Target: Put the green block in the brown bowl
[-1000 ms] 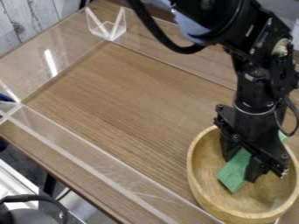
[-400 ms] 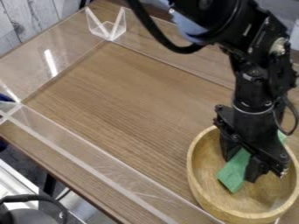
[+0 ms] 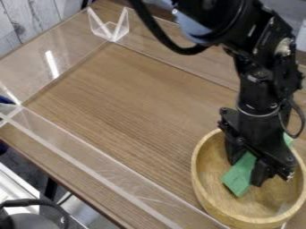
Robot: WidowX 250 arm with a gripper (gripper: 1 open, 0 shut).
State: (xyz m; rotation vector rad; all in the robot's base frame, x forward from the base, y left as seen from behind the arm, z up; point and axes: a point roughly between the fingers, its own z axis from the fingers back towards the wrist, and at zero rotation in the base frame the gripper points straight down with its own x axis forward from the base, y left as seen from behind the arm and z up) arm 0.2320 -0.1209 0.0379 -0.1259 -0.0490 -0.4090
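The green block (image 3: 241, 178) stands tilted inside the brown bowl (image 3: 205, 182) at the lower right, its lower end at the bowl's floor. My black gripper (image 3: 262, 162) points straight down into the bowl, its fingers on either side of the block's middle. The fingers hide the block's middle.
The wooden table top is ringed by a low clear plastic wall (image 3: 72, 148). A clear angled stand (image 3: 110, 24) sits at the far edge. The arm's black body and cables (image 3: 227, 27) hang over the upper right.
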